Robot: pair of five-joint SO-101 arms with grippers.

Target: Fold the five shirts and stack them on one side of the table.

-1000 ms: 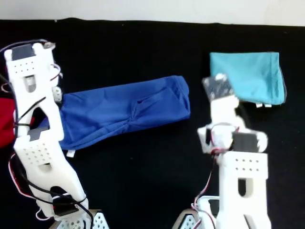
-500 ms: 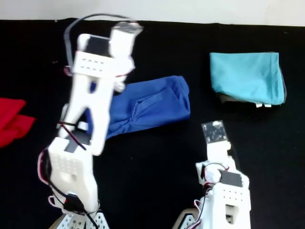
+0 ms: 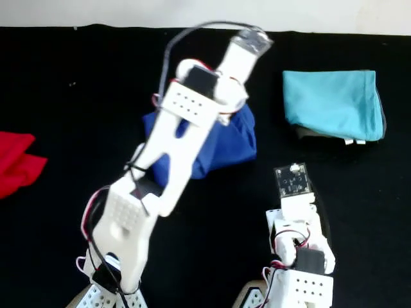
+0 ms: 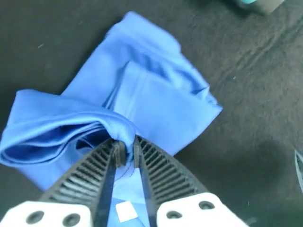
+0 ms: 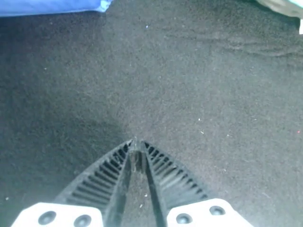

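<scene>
Blue shirt [image 3: 237, 138], bunched.
Left gripper [image 4: 124, 145] is pinching its fold; right gripper [image 5: 135, 147] is hanging pressed together; teal shirt [image 3: 334, 102] and red shirt [image 3: 16, 163] flanking.

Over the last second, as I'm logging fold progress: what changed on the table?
The left gripper, shut on the blue shirt at its end, swung rightward, folding that end over the shirt's right half. The right gripper drew back toward its base. The teal shirt and red shirt stayed put.
</scene>
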